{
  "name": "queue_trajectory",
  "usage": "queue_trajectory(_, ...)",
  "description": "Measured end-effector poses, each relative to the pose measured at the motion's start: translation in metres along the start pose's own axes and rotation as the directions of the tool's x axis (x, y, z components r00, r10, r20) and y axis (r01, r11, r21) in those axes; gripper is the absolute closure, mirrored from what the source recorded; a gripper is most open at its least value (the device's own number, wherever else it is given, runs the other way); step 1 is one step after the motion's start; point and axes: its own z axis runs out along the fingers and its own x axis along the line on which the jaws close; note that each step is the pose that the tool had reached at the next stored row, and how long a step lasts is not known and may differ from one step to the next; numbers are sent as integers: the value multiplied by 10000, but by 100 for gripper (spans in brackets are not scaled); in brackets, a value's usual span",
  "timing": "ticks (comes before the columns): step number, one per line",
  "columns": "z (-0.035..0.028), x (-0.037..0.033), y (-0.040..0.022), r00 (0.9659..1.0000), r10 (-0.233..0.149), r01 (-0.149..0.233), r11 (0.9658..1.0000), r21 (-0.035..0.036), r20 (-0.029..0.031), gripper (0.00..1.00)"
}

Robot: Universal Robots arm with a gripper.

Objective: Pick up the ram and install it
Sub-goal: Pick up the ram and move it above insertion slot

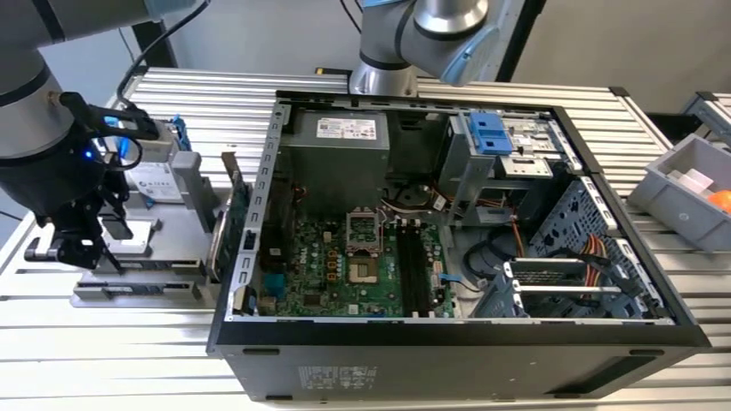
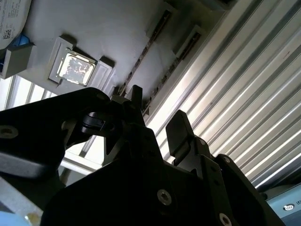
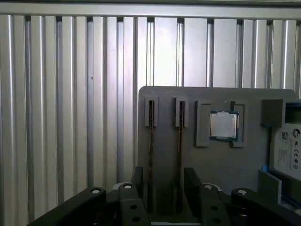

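Two ram sticks (image 3: 151, 136) slotted in tray (image 3: 164, 101) (processor (image 3: 224, 125) just beside), tool (image 3: 164, 173) above, tray on table (image 3: 70, 94)

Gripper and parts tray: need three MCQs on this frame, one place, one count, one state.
1. Where is the gripper in the exterior view?
A. Over the grey tray
B. Inside the computer case
C. Over the bin at the exterior view's right

2. How many ram sticks stand in the tray's slots in the first wrist view?
A. One
B. Two
C. Four

3. What state is the gripper in?
A. Shut on a ram stick
B. Open, holding nothing
C. Shut on the processor

Answers:
1. A, as the exterior view shows the arm's end hanging above the tray, outside the case.
2. B, as two thin sticks sit edge-on in two side-by-side slots.
3. B, as both wrist views show the fingers apart with nothing gripped between them.
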Motion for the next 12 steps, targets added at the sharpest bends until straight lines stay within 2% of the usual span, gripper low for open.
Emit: queue_trajectory(12,120,19,-3,10000,0,0,10000,-15,0,0)
